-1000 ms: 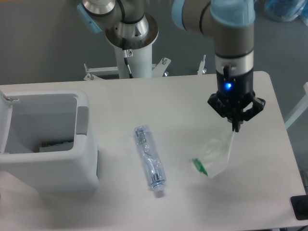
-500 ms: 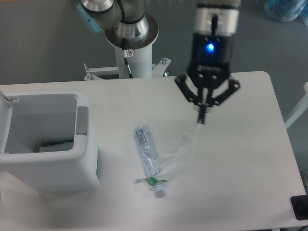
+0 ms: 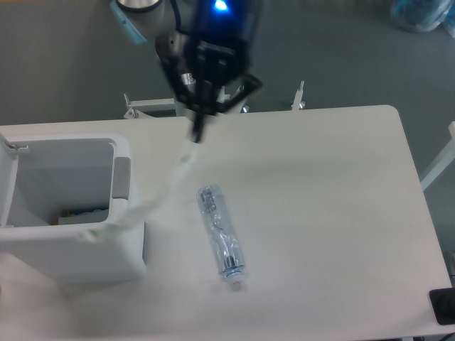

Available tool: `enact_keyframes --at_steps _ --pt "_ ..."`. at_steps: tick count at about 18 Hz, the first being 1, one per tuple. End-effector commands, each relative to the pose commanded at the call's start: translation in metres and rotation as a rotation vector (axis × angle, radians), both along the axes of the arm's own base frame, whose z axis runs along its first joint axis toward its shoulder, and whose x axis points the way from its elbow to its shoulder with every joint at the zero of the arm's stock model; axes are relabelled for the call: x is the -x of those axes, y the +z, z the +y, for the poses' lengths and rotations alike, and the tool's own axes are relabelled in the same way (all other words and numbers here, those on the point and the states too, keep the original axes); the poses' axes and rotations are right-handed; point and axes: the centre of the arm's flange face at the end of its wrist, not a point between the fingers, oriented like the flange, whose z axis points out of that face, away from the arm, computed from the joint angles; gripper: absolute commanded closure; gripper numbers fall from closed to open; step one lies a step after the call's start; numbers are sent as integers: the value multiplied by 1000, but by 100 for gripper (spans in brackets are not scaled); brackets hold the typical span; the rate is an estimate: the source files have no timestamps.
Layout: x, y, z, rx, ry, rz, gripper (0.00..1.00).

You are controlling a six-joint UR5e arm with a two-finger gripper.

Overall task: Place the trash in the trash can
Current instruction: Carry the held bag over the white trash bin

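Observation:
My gripper (image 3: 197, 133) is shut on the top of the crumpled translucent wrapper (image 3: 165, 187), which hangs down and to the left, blurred by motion. Its lower end reaches the right rim of the trash can (image 3: 122, 245), a white boxy bin standing open at the left of the table with a grey panel on its side. The crushed clear plastic bottle (image 3: 221, 236) lies on the table right of the bin, white cap end toward the front. The gripper is above the table, between the bin and the bottle, toward the back.
The open bin holds something dark and blue at its bottom (image 3: 82, 212). The robot's white base column (image 3: 199, 78) stands behind the table's back edge. A dark object (image 3: 442, 307) sits at the front right corner.
The gripper has swung left across the table with the wrapper, from the right side, over the bottle, to near the bin. The bottle has not moved.

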Motion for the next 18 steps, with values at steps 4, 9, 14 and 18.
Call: enact_keyframes --at_steps 4,9,14,18 --pt "-28 -24 -11 15 -36 -32 100" --pt "-47 -38 -3 32 -46 -88 100" --pt "-54 -53 4 52 -53 -122 100" --pt "-58 -83 18 56 -80 -123 100"
